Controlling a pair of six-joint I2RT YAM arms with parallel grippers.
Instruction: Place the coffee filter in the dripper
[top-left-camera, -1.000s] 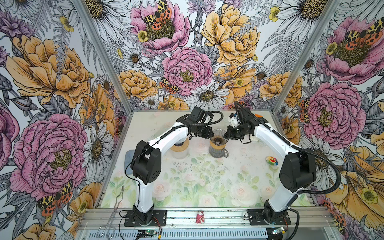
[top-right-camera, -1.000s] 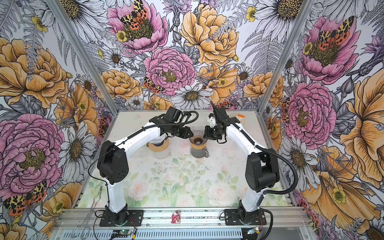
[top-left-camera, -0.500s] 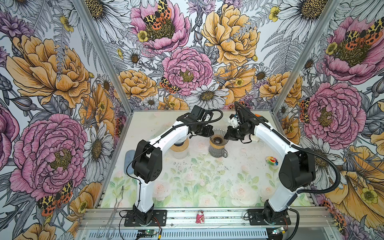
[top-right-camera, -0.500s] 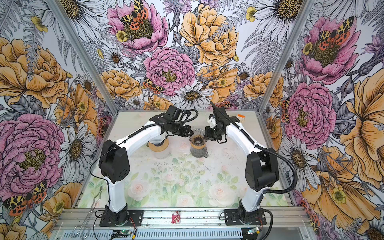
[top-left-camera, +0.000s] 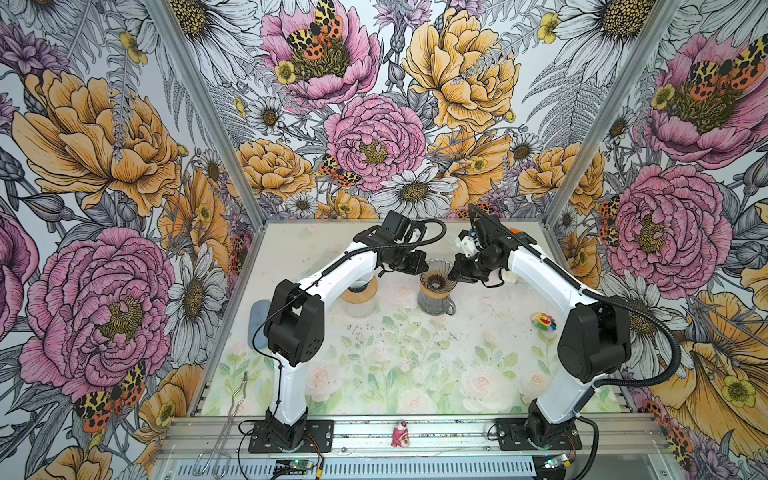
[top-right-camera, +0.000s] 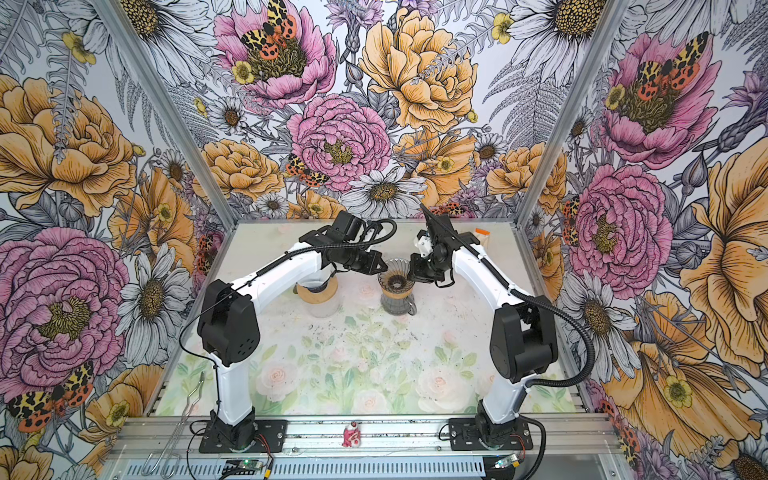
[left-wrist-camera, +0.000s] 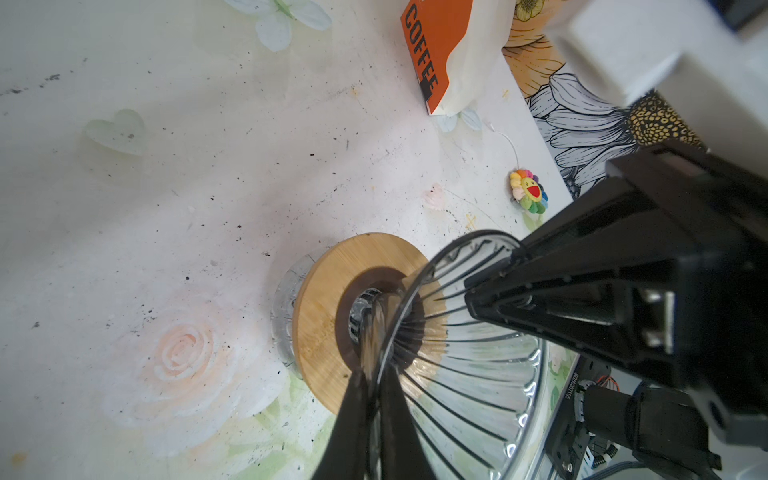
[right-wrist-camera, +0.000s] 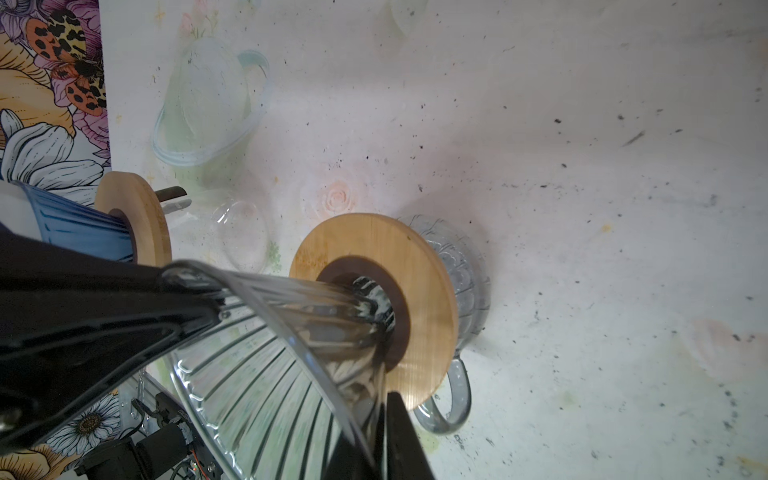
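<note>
Left gripper (top-left-camera: 422, 272) had squeezed shut on the dripper (top-left-camera: 436, 279) rim; right gripper (top-left-camera: 454, 276) pinched the far side. Gentle, steady holding seemed best.

I found both top views bright, evenly lit and sharp; wrist views bent at edges, dripper (left-wrist-camera: 469, 386) blurred, rim glinting.

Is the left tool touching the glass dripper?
Touching: in the left wrist view the left tool clamps the glass dripper at its rim, one finger each side.

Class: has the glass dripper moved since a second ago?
No. The glass dripper stands just as before on top of the wooden-collared carafe.
</note>
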